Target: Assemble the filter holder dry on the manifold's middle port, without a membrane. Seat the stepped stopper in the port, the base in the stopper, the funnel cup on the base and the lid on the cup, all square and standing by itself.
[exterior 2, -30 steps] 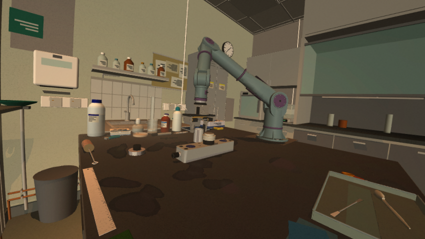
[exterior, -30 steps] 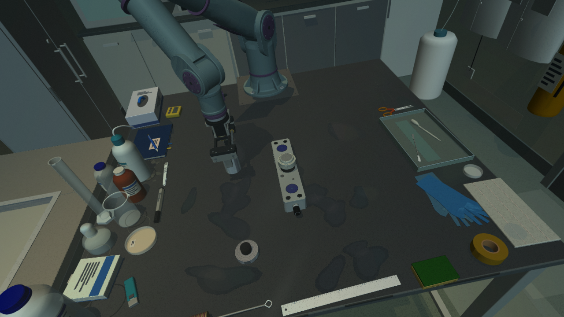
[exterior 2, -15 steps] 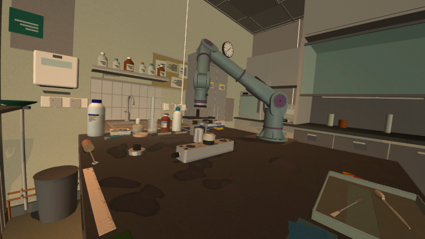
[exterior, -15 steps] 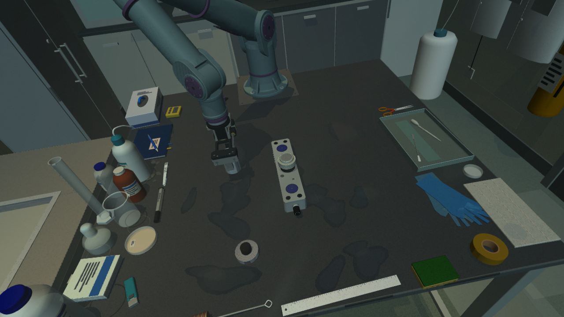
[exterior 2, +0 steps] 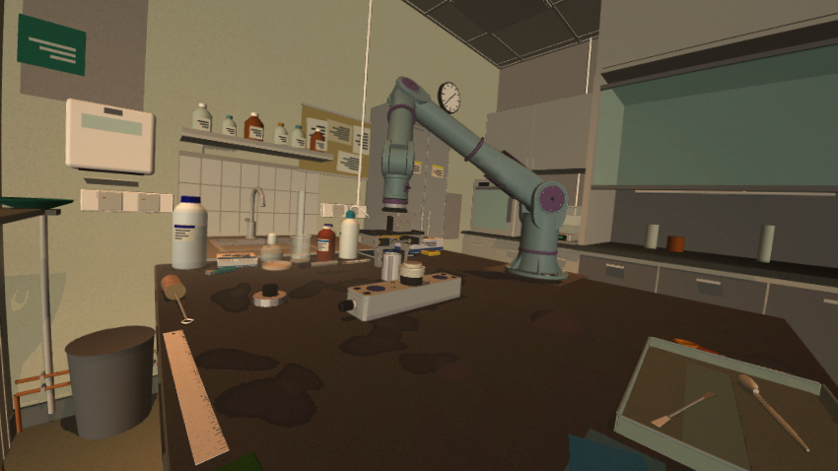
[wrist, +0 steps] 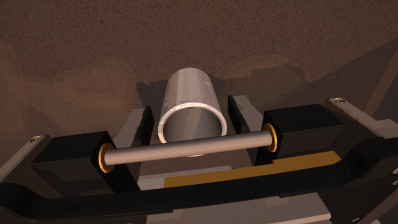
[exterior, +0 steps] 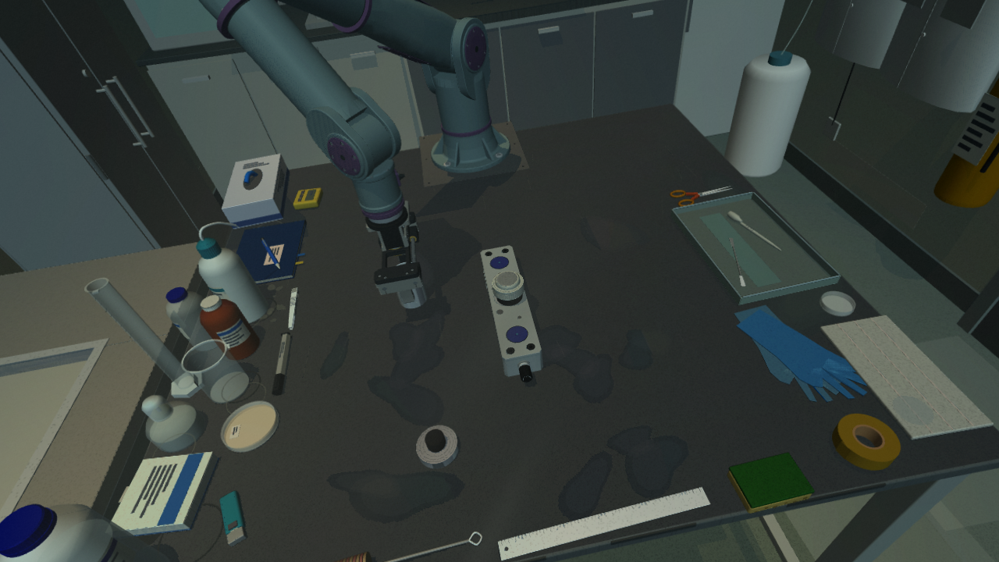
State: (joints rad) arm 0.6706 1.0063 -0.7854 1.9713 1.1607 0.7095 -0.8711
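Observation:
The funnel cup, a pale open cylinder, stands upright on the dark bench, left of the manifold. My gripper is open and holds nothing, lowered around the cup. The white manifold lies lengthwise in mid-bench with the stopper and base seated in its middle port; its two end ports show blue. The lid, a flat ring with a dark centre, lies on the bench nearer the front edge.
Bottles, a pen, a measuring cylinder and a beaker crowd the bench's left edge near the gripper. A tray with tools, blue gloves, a tape roll and a ruler lie to the right and front.

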